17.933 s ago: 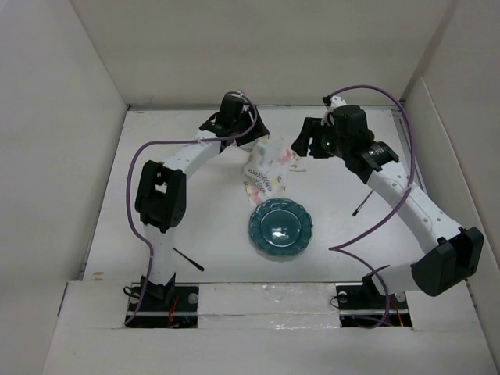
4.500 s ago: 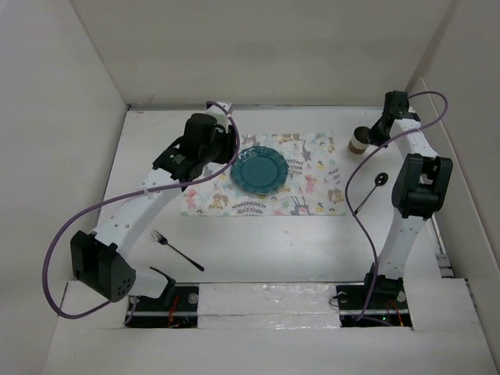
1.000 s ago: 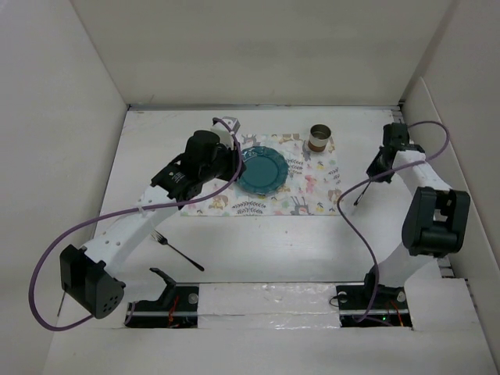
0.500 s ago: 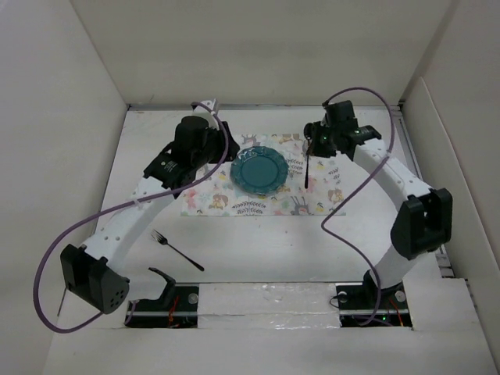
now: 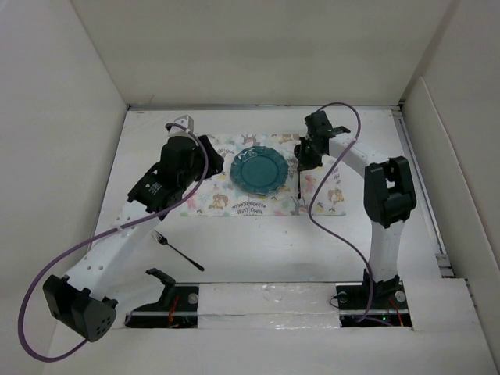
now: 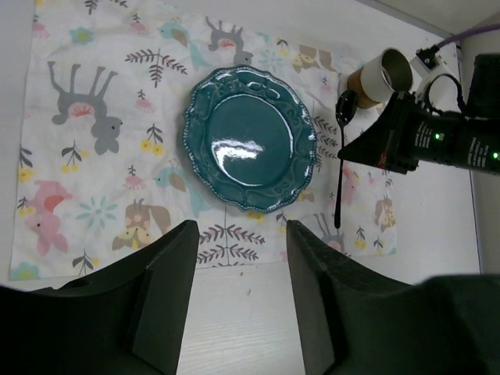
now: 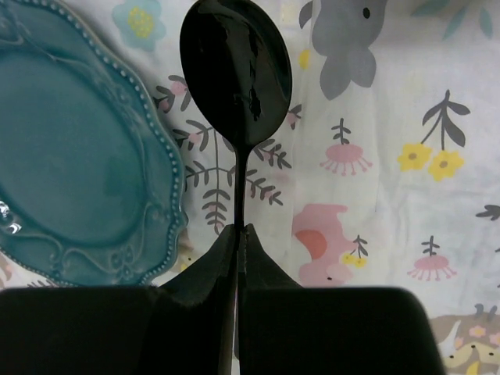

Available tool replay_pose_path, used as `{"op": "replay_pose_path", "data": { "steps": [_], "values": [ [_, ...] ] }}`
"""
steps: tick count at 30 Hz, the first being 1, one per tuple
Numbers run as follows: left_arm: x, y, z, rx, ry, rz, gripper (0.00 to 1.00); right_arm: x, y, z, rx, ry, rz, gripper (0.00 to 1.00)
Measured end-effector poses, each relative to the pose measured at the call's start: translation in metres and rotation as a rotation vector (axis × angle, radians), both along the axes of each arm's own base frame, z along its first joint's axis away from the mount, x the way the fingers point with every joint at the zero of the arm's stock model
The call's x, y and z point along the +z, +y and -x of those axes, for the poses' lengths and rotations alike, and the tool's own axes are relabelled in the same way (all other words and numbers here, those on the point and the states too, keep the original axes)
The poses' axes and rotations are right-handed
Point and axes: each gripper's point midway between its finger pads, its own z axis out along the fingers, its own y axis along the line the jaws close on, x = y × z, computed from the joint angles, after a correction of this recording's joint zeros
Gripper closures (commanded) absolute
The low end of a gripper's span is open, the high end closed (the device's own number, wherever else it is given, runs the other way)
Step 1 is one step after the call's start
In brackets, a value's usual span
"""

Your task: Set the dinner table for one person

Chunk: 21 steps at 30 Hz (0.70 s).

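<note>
Spoon [image 7: 236,78] pinched tight by its handle in my right gripper [image 7: 237,234], bowl hovering over the mat [image 7: 375,117] just right of the plate [image 7: 70,156], its proper side, I'd say. My left gripper [image 6: 241,234] gapes empty. Table [image 5: 258,242] fills mid-frame, with the fork [image 5: 176,250] at lower left.

**Place setting pieces on and off the mat**

A placemat [image 5: 234,205] printed with animals and leaves carries a teal scalloped plate [image 5: 258,171] near its middle. A glossy black spoon [image 7: 236,70] sits just right of the plate, bowl toward the far side. A brown cup [image 6: 373,76] stands beyond it. A black fork [image 5: 178,252] lies well off the placemat, near-left.
</note>
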Motion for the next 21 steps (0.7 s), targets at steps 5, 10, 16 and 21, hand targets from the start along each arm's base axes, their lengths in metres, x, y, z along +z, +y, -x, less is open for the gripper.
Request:
{"op": "replay_pose_path", "data": {
  "steps": [5, 10, 16, 21],
  "values": [
    [-0.021, 0.019, 0.008, 0.119, 0.088, -0.011, 0.51, -0.020, -0.001, 0.001, -0.009, 0.039, 0.020, 1.00],
    [-0.056, 0.037, 0.023, 0.212, 0.214, -0.042, 0.53, -0.034, -0.003, 0.003, -0.021, 0.065, 0.042, 0.72],
    [-0.099, 0.092, 0.040, 0.389, 0.367, -0.010, 0.59, -0.031, -0.003, 0.000, -0.038, 0.045, 0.058, 0.49],
    [-0.128, 0.126, 0.067, 0.528, 0.538, -0.025, 0.60, 0.012, 0.002, 0.006, -0.034, -0.042, 0.031, 0.40]
  ]
}}
